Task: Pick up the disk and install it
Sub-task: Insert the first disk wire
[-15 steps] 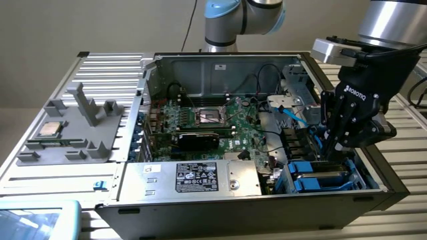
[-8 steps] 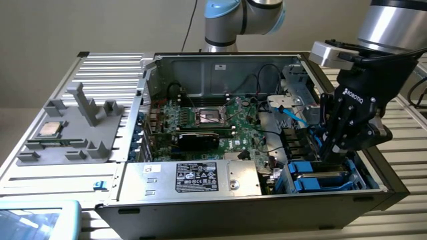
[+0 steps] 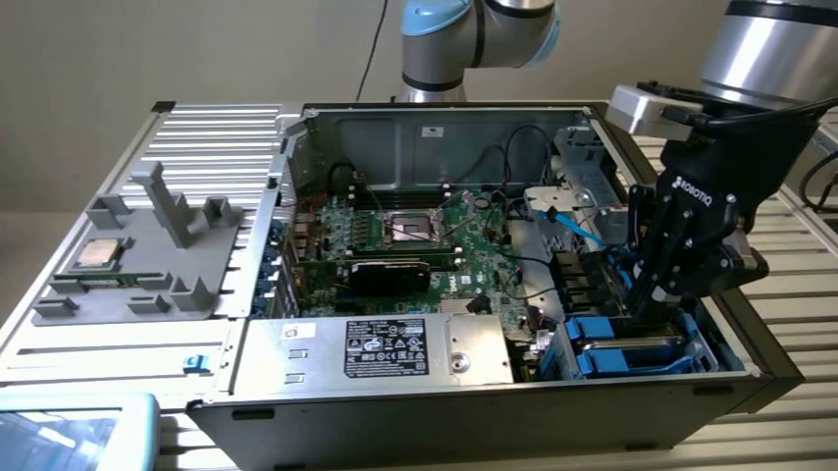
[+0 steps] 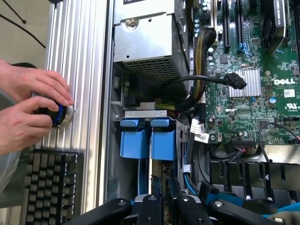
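The gripper (image 3: 645, 306), jaws drawn narrow, holds the disk (image 3: 626, 351), which stands slotted in place beside the power supply (image 3: 392, 348); installation looks nearly complete, full seating unconfirmed.

Claw (image 3: 645, 306) low in drive bay (image 3: 661, 353), blue carriers (image 4: 147, 138) and cables (image 4: 197, 89) crowding close, open room above motherboard (image 3: 433, 235)

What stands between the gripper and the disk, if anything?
Nothing visible does. The gripper is low inside the computer case, closed on the disk; the cables lie beside it, not between.
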`<state>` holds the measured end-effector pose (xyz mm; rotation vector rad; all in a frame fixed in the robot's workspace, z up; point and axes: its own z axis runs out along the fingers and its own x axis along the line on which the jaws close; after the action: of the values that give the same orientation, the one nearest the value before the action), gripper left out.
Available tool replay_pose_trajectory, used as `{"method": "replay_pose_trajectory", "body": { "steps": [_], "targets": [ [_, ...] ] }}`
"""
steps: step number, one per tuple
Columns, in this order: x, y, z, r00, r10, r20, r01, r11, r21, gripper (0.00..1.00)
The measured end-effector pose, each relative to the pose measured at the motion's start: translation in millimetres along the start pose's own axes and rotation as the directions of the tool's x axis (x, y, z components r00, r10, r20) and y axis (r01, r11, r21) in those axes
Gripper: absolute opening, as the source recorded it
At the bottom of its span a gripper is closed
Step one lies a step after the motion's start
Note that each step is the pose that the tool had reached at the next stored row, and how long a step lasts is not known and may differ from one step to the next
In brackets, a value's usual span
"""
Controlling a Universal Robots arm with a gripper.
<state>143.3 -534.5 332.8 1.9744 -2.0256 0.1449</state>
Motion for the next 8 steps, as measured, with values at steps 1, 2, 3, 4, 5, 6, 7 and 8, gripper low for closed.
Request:
{"method": "replay_pose_trajectory", "body": {
  "steps": [1, 2, 3, 4, 5, 6, 7, 8],
  "targets": [
    [-0.1, 0.0, 0.2, 1.0000, 0.000, 0.0003, 0.000, 1.0000, 0.0017, 0.16],
    [-0.3, -0.1, 0.5, 1.0000, 0.001, 0.0010, -0.001, 1.0000, 0.0032, 0.16],
    [-0.4, -0.1, 0.7, 1.0000, 0.001, 0.0014, -0.001, 1.0000, 0.0039, 0.16],
    [-0.5, -0.1, 0.8, 1.0000, 0.001, 0.0023, -0.001, 1.0000, 0.0047, 0.16],
    [-0.6, -0.1, 1.1, 1.0000, 0.001, 0.0035, -0.001, 1.0000, 0.0057, 0.16],
    [-1.0, -0.2, 1.5, 1.0000, 0.001, 0.0046, -0.001, 1.0000, 0.0063, 0.16],
    [-1.4, -0.2, 1.7, 1.0000, 0.001, 0.0055, -0.001, 1.0000, 0.0069, 0.16],
    [-1.6, -0.3, 1.9, 1.0000, 0.001, 0.0058, -0.001, 1.0000, 0.0076, 0.16]
  ]
}}
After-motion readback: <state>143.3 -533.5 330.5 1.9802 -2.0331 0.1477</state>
